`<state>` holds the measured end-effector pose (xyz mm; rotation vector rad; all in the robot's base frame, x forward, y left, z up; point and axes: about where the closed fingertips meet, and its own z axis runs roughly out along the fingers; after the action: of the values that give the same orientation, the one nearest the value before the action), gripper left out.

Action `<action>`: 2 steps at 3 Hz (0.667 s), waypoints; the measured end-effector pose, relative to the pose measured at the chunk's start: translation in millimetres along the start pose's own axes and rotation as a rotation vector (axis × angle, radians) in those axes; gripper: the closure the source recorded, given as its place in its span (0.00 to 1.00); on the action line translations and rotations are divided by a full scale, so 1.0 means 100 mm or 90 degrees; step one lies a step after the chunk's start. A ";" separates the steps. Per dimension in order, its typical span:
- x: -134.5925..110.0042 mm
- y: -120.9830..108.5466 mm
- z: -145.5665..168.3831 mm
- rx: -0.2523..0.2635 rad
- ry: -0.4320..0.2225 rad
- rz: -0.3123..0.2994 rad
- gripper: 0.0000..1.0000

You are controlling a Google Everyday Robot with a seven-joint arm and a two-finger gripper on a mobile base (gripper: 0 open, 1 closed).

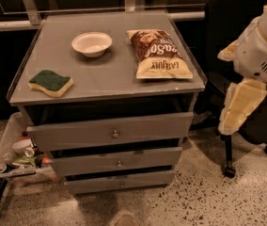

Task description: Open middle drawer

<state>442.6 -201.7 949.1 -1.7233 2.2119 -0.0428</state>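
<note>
Over at the right edge of the frame, the gripper (242, 105) hangs off the white arm (258, 51) as a pale yellow shape pointing down. Open or closed? Fully open, and nothing shows in its grasp. It hovers in front of a black office chair (232, 20), well apart from the drawers.

Moving left, we reach the grey cabinet. The middle drawer (89, 165) sits lower centre of the frame, second of three stacked fronts, with its small round knob (119, 164) at the centre. Above it is the top drawer (77, 134), taller and wider. Below is the bottom drawer (96, 185), the narrowest. Dark gaps show between the fronts.

Up on the counter (105, 76) a chip bag (158, 54) lies flat toward the right. A white bowl (91, 44) stands upright near the back centre. A green-topped sponge (50, 82) rests near the front left corner. All three are well apart from one another.

Behind the counter, a metal rail (4, 25) runs across the upper left. At the lower left, a tray (4, 145) of cans and clutter sits just beside the cabinet. Underneath it all is speckled floor (218, 199), with the chair's wheeled base (228, 169) at the lower right.
</note>
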 end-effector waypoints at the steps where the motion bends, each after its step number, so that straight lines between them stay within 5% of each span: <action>1: -0.03 0.26 0.44 -0.049 -0.021 0.016 0.00; 2: -0.03 0.26 0.44 -0.049 -0.021 0.016 0.00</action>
<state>431.1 -184.1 902.8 -1.7226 2.2375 0.0773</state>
